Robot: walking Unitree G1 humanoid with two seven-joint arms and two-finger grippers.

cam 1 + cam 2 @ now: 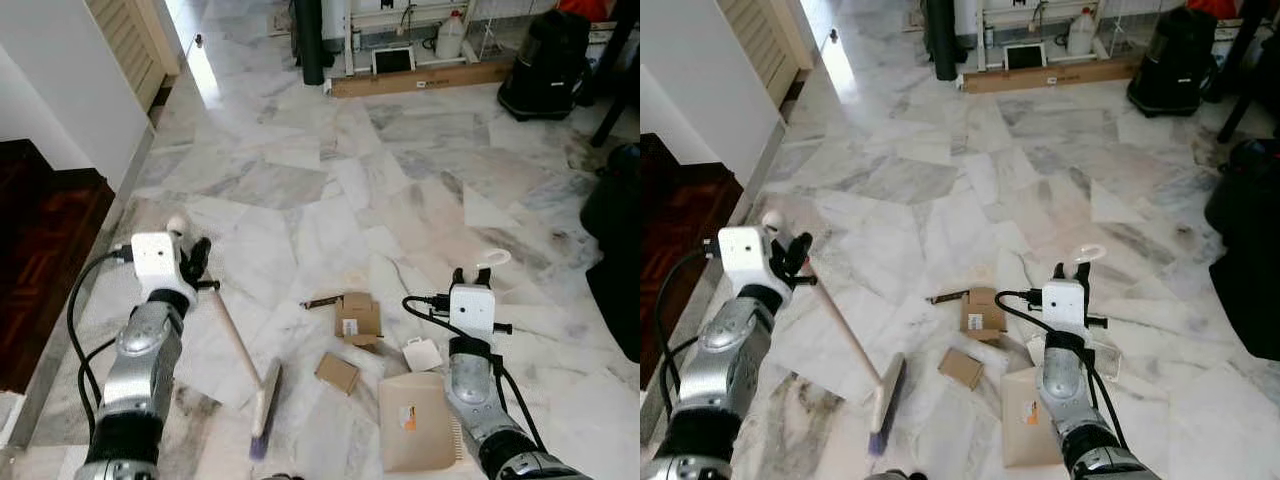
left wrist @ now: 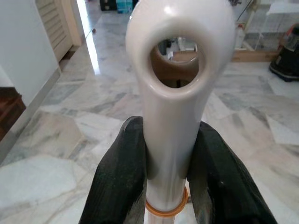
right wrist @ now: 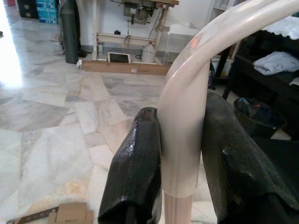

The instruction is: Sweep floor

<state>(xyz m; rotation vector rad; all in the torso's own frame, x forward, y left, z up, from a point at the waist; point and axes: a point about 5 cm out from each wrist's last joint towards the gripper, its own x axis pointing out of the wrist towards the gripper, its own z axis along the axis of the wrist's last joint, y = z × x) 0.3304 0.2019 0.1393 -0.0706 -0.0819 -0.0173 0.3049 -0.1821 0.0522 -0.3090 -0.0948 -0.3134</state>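
Black fingers clamp one broom (image 1: 245, 355) and one dustpan (image 1: 418, 420); two cardboard boxes (image 1: 357, 315) between.

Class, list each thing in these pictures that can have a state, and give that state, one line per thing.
Left gripper: shut on the broom handle.
Right gripper: shut on the dustpan handle.
Broom: tilted, bristle head down on the floor.
Dustpan: lying flat on the floor.
Cardboard pieces: loose on the floor between broom and dustpan, not yet swept in.
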